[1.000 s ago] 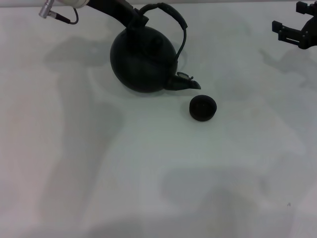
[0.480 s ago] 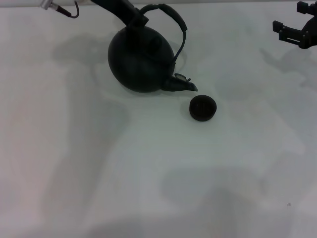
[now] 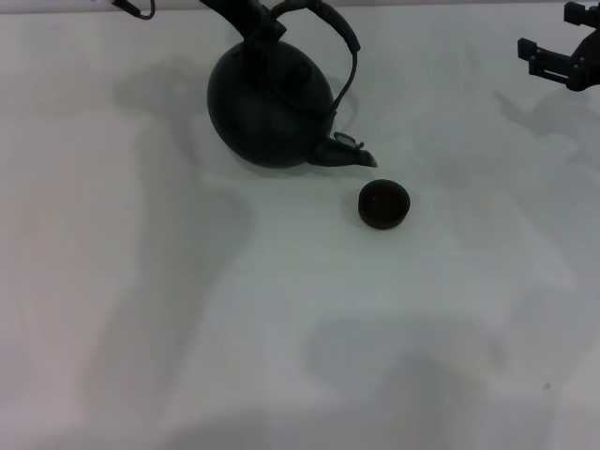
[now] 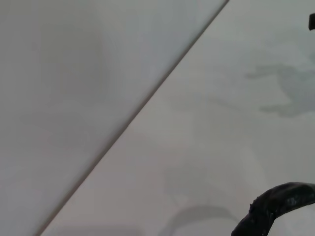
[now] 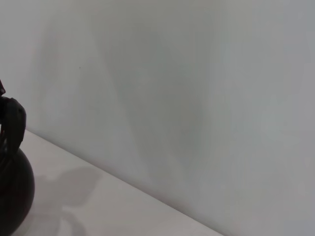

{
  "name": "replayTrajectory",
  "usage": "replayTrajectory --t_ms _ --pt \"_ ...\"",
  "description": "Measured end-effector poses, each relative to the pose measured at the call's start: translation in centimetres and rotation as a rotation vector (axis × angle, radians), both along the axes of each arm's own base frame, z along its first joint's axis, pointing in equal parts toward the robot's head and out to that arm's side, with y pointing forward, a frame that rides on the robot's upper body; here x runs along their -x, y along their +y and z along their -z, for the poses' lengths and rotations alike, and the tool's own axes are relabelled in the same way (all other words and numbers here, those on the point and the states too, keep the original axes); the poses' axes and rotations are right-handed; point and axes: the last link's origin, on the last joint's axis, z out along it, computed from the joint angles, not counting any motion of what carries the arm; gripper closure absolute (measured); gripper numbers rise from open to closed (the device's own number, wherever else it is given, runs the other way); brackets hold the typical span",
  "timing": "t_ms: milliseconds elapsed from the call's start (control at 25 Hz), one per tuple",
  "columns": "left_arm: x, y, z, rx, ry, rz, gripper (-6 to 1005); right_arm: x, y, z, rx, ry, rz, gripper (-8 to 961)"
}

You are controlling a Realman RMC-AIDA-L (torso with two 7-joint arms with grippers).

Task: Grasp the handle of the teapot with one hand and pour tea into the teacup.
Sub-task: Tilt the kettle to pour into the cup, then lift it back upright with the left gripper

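Two black things show against the white table (image 3: pixel 281 328): the teapot (image 3: pixel 270 105), held up off it toward the far side, left of centre in the head view, and the teacup (image 3: pixel 383 203) nearer and to its right. The teapot is tilted, with its short spout (image 3: pixel 347 155) dipping down and pointing right toward the teacup. The spout tip ends just above and to the left of the teacup's rim, close to it but with a small gap of table showing between them. The teacup stands upright, its dark inside facing up.

The handle (image 3: pixel 333 28) arches over the top of the teapot and runs down its right side to a mount just above the spout. At the handle's left end, by the top edge of the head view, the left gripper (image 3: pixel 251 16) meets the hoop and appears closed on it, though most of the gripper is cut off by the edge. The left wrist view shows only a curved stretch of the handle against the table and the pale wall (image 4: pixel 74 73) behind.

The right gripper (image 3: pixel 562 58) hangs at the far right, well apart from both teapot and teacup; its fingers are spread. The right wrist view catches the teapot's rounded side and a bit of the handle at one edge.
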Motion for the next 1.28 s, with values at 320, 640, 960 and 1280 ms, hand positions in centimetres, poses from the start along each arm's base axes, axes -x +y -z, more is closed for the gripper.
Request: replayTrajectory --t_ms 320,640,960,1280 --pt "-0.9 -0.1 0.5 0.032 0.034 0.032 828 0.0 0.2 -0.1 -0.010 -0.005 0.005 124" --pt "-1.6 -0.1 0.8 0.052 0.064 0.042 828 -0.1 0.3 -0.2 -0.017 -0.008 0.014 124" --pt "-1.9 0.0 0.7 0.058 0.100 0.048 831 -0.1 0.4 -0.6 -0.038 -0.003 0.012 125" --pt "-2.6 -0.1 1.0 0.073 0.141 0.063 832 -0.2 0.5 -0.7 -0.044 -0.007 0.017 125"
